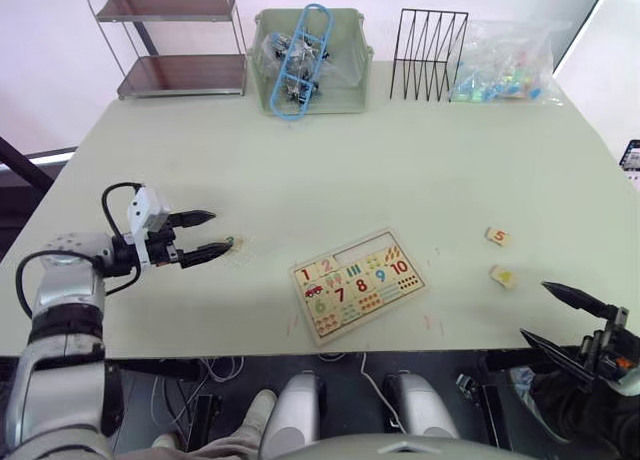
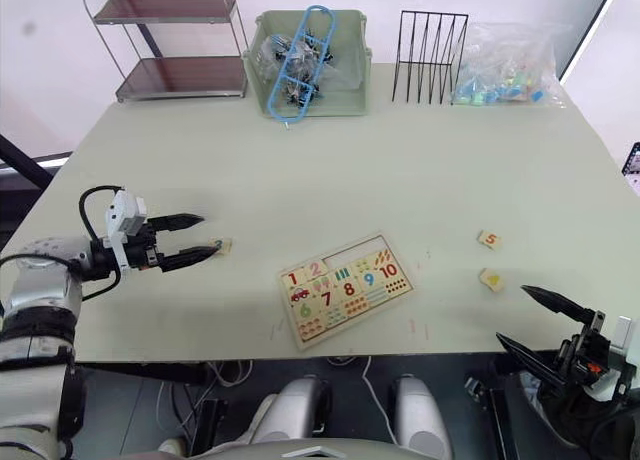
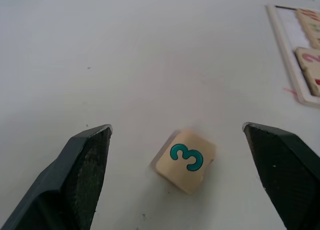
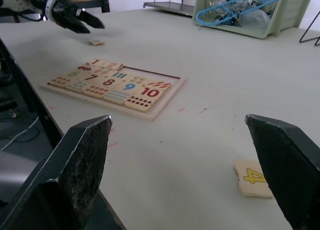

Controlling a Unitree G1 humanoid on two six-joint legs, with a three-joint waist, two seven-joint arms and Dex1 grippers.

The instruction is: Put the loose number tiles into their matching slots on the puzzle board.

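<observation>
The left hand point(image 3: 175, 160) is spread wide, fingers above and just short of the tile marked 3 point(image 3: 186, 160) without touching it, bare desk point(image 1: 300, 180) all around. The puzzle board point(image 1: 357, 284) lies to its right near the desk's front edge, tiles 1 and 2 seated. Beyond it lie tile 5 point(image 1: 497, 237) and tile 4 point(image 4: 253, 178), near the right hand point(image 1: 560, 315), open at the front edge.
</observation>
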